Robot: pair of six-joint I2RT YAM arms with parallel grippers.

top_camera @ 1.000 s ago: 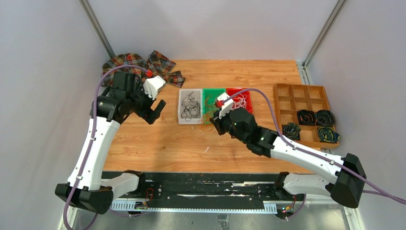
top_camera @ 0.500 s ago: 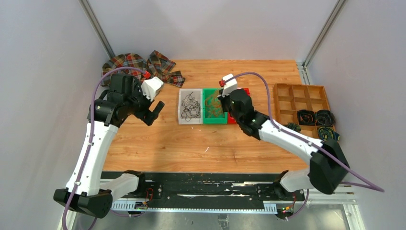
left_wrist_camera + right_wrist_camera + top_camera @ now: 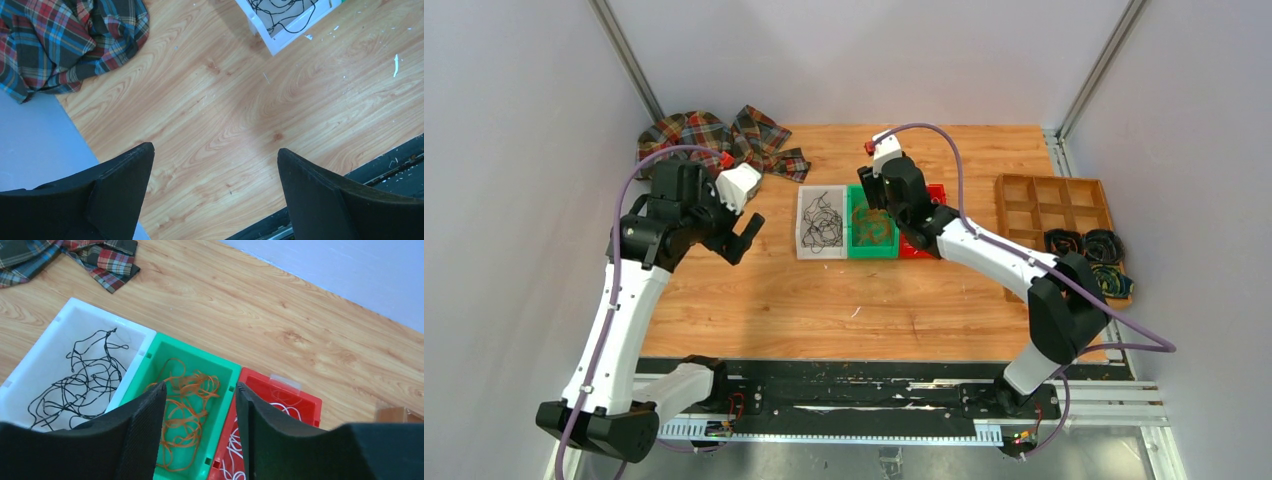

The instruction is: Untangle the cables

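The cables lie sorted by colour in three small trays. Black cables (image 3: 822,222) fill the white tray (image 3: 802,250), orange cables (image 3: 871,228) the green tray (image 3: 852,250), and white cables (image 3: 289,411) the red tray (image 3: 305,396). My right gripper (image 3: 200,386) hovers open above the green tray (image 3: 200,347) with nothing between its fingers; the orange cables (image 3: 187,407) lie loose below it. From above, the right gripper (image 3: 874,200) covers the back of the green tray. My left gripper (image 3: 215,148) is wide open and empty over bare wood, left of the white tray (image 3: 280,42).
A plaid cloth (image 3: 719,138) is bunched at the back left corner. A wooden compartment box (image 3: 1054,200) at the right holds dark coiled cords (image 3: 1084,245). A small white scrap (image 3: 856,312) lies on the wood in front of the trays.
My right arm swung back from in front of the trays to over the green tray and its jaws opened; the orange cables it carried now lie in the tray. The left arm barely shifted.
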